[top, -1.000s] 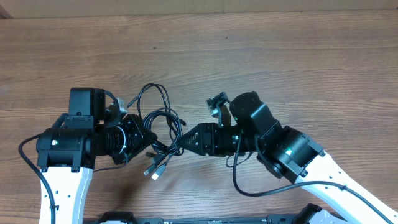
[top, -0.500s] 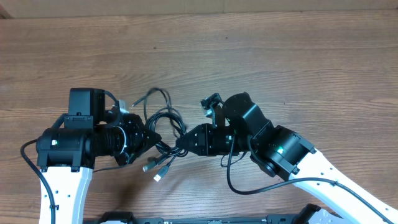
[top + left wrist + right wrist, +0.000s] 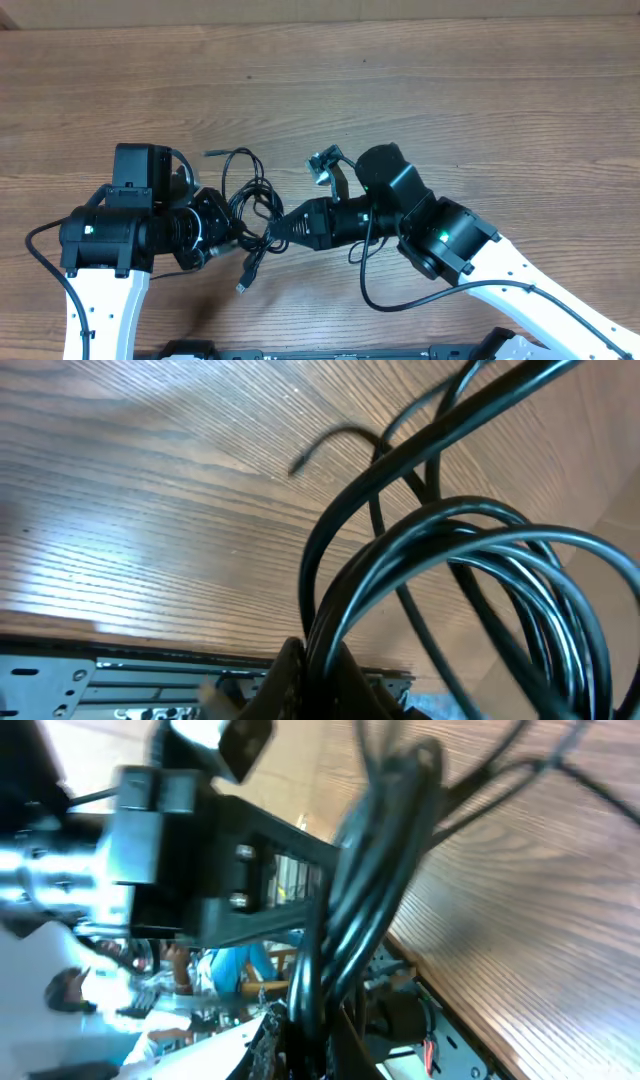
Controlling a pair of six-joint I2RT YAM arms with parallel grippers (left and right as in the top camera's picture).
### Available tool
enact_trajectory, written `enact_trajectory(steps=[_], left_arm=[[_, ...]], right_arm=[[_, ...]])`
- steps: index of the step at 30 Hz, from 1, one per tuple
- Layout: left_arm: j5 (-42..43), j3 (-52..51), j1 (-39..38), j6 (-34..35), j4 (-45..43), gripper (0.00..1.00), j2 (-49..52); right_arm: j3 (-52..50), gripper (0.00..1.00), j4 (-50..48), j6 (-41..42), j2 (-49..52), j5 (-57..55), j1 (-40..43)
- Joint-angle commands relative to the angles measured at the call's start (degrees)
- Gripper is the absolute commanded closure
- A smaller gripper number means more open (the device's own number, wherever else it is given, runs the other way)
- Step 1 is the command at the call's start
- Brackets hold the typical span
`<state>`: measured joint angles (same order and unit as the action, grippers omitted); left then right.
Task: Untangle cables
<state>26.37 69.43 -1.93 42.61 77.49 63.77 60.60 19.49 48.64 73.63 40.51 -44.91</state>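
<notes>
My left tool [image 3: 236,232] and right tool [image 3: 272,234] are each clamped shut on the cables [image 3: 252,205], which bridge the short gap between them, tip facing tip, loops spilling toward the counter's [image 3: 400,100] far edge, so I judge any pull runs left-right.

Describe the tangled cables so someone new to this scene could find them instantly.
On the wooden table, look left of centre, where the left gripper and right gripper nearly meet. The cables are the thin black loops pinched in both jaws. Their loose plug ends trail out, unlike the thicker wires attached to the robot.
</notes>
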Motion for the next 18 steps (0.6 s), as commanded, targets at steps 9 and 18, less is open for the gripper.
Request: enact_trajectory(steps=[9, 18], left_arm=[[-18.3, 0.0, 0.4, -2.1, -1.0, 0.96, 0.7], [-16.4, 0.0, 0.4, -4.8, -3.6, 0.96, 3.2]], right_arm=[[1.3, 0.96, -7.1, -9.6, -2.9, 14.0, 2.6], [1.3, 0.73, -3.3, -11.4, -2.8, 3.5, 2.6]])
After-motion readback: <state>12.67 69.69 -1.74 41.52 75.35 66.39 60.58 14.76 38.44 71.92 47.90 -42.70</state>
